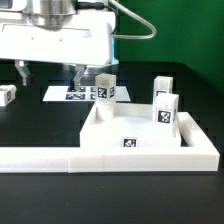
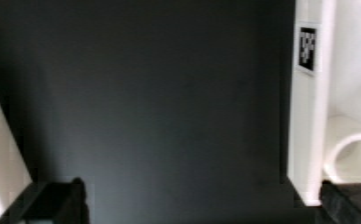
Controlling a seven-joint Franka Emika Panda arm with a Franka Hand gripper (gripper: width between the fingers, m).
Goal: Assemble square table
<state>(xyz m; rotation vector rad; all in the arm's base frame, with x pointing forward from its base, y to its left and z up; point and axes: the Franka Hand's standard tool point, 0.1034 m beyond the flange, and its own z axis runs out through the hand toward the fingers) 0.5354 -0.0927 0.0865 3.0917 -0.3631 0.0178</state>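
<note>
The black tabletop [image 1: 30, 200] has lots of bare room in front. A long white barrier [image 1: 110, 152] wraps around the square table slab [image 1: 135, 125]. Three legs [image 1: 166, 110] stand by it. The tool [image 1: 47, 72] hangs wide, holding nothing, above the bare black tabletop.

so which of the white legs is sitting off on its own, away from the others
The small leg at the exterior view's far left edge. The other three visible legs cluster around the square tabletop toward the exterior view's right, while this one sits alone on the black table.
</note>
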